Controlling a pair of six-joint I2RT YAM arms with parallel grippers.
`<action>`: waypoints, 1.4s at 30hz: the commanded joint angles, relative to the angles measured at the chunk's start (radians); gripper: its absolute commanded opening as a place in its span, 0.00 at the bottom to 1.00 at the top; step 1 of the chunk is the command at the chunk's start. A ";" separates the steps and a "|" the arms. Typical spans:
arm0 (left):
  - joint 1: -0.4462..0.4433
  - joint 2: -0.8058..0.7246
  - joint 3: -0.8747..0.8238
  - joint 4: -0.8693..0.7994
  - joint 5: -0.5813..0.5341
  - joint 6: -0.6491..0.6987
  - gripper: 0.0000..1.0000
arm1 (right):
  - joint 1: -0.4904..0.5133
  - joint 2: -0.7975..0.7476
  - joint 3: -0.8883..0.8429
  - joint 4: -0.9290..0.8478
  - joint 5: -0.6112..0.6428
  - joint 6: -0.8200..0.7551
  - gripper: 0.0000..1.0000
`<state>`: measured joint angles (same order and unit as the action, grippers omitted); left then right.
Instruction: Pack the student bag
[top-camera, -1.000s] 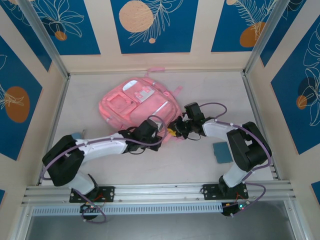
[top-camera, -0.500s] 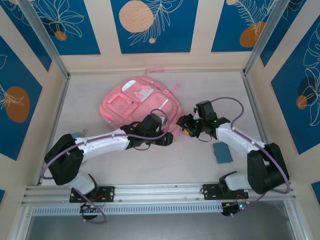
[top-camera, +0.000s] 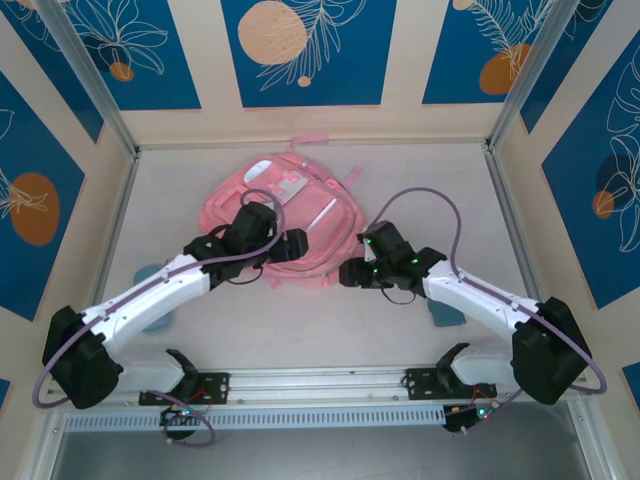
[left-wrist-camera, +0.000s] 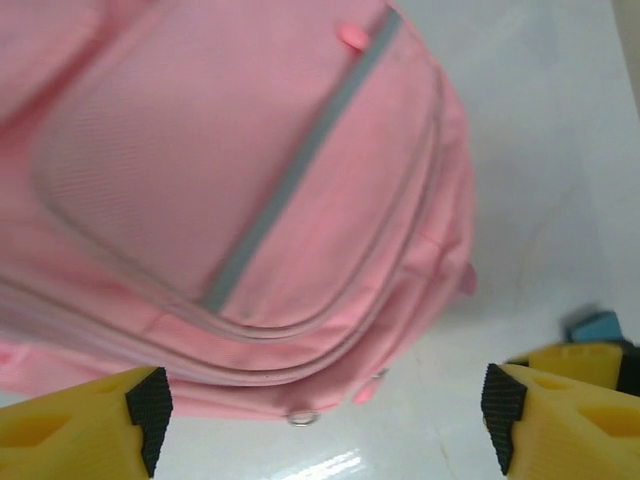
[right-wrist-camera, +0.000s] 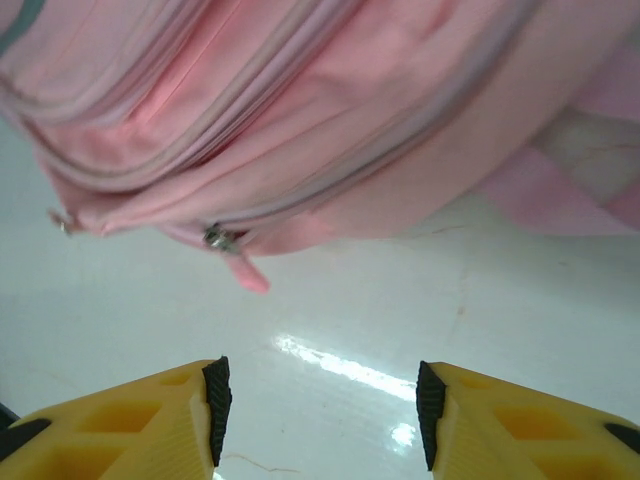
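The student bag (top-camera: 300, 205) is a soft pink backpack lying flat at the back middle of the table. My left gripper (top-camera: 292, 246) hovers over its near edge, open, with nothing between its fingers (left-wrist-camera: 95, 420). The left wrist view shows the bag's front pocket (left-wrist-camera: 250, 180) and a metal zipper ring (left-wrist-camera: 300, 417) at its edge. My right gripper (top-camera: 352, 273) sits just off the bag's near right corner, open and empty. In the right wrist view a zipper slider (right-wrist-camera: 215, 238) with a pink pull tab (right-wrist-camera: 250, 275) lies ahead of the fingers (right-wrist-camera: 215, 405).
A teal flat item (top-camera: 441, 312) lies on the table under my right arm. A light blue item (top-camera: 150, 272) lies by my left arm, near the left wall. Aluminium posts and patterned walls close in three sides.
Both grippers have opened. The left arm swung back and left over the bag. The right gripper drew away from the bag's corner toward the near side.
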<state>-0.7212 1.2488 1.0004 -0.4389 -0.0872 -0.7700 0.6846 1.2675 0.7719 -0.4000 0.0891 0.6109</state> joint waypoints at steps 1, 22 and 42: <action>0.028 -0.047 -0.039 -0.081 -0.063 -0.067 0.83 | 0.070 0.068 0.026 0.055 0.073 -0.089 0.54; 0.057 -0.087 -0.120 -0.066 -0.056 -0.160 0.84 | 0.140 0.339 0.126 0.204 0.079 -0.150 0.33; 0.048 -0.037 -0.403 0.383 0.130 -0.535 0.84 | 0.227 0.283 0.209 0.074 -0.004 -0.205 0.00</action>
<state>-0.6762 1.1950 0.6247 -0.1726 0.0113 -1.1988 0.8925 1.5921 0.9375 -0.3099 0.1593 0.4248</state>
